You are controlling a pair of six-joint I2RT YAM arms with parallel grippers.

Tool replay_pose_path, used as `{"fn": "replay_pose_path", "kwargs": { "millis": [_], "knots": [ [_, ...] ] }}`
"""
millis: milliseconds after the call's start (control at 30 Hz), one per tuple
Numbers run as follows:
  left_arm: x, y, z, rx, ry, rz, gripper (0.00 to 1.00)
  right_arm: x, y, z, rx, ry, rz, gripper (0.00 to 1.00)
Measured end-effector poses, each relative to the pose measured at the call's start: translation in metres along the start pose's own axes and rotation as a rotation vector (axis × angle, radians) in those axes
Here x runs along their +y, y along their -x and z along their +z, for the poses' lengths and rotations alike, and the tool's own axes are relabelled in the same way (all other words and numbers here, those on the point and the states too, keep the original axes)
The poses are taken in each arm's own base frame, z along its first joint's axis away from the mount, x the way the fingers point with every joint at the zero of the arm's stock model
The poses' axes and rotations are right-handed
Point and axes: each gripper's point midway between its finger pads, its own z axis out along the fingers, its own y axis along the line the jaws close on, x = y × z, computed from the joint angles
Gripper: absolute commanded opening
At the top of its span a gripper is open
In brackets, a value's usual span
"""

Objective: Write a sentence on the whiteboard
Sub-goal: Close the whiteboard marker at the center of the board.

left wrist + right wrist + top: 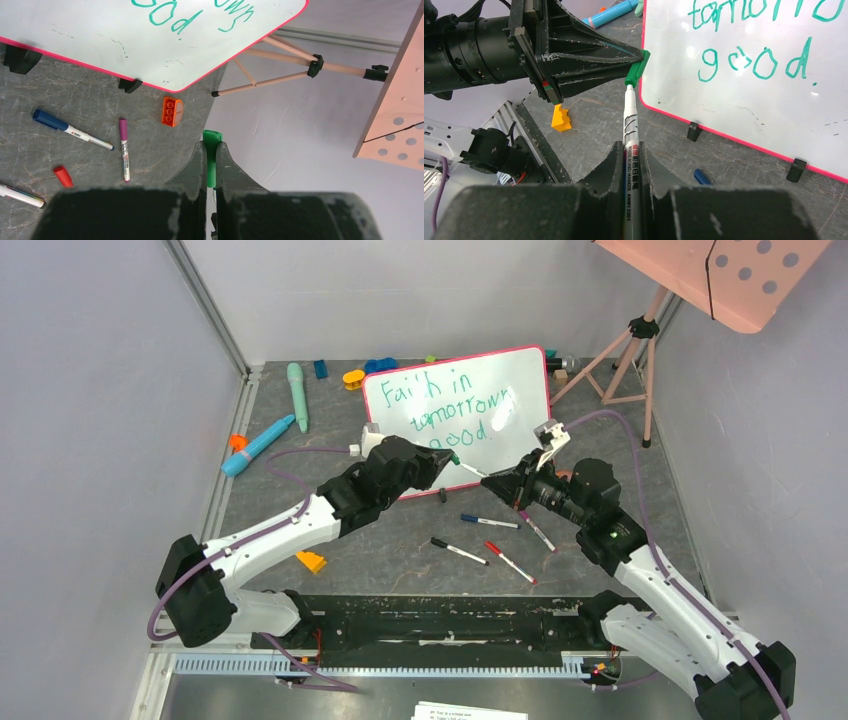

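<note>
The grey table takes up most of what I can see. The whiteboard stands at its 12 o'clock end, propped on small black clip feet and turned slightly askew. Off at 2 o'clock, a pink dotted panel sits on a tripod. Green writing covers the board: the sentence reads "Faith in tomorrow good." over three lines, with a few letters smeared.

Both arms reach in from 6 o'clock and meet just in front of the board's lower edge. The right gripper is clamped on the white barrel of a marker. The left gripper is pinched tight on the green cap at the marker's far end. The two grippers point at each other along the pen, close to the board's pink rim.

Four loose markers lie at 5 o'clock from that meeting point: blue-capped, black-capped, red and purple. A small orange block sits near 8 o'clock.
</note>
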Motion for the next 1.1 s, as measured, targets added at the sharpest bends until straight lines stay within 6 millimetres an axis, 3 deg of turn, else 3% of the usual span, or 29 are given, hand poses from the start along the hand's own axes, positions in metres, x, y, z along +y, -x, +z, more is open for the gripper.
{"fn": "replay_pose_path", "kwargs": {
  "millis": [733, 1100],
  "knots": [
    [-0.002, 0.001, 0.000, 0.004, 0.001, -0.049, 0.02, -0.006, 0.000, 0.009, -0.013, -0.033, 0.002, 0.00],
    [0.001, 0.004, 0.008, -0.032, 0.017, -0.037, 0.02, -0.012, 0.000, 0.032, -0.006, -0.095, -0.011, 0.00]
  ]
}}
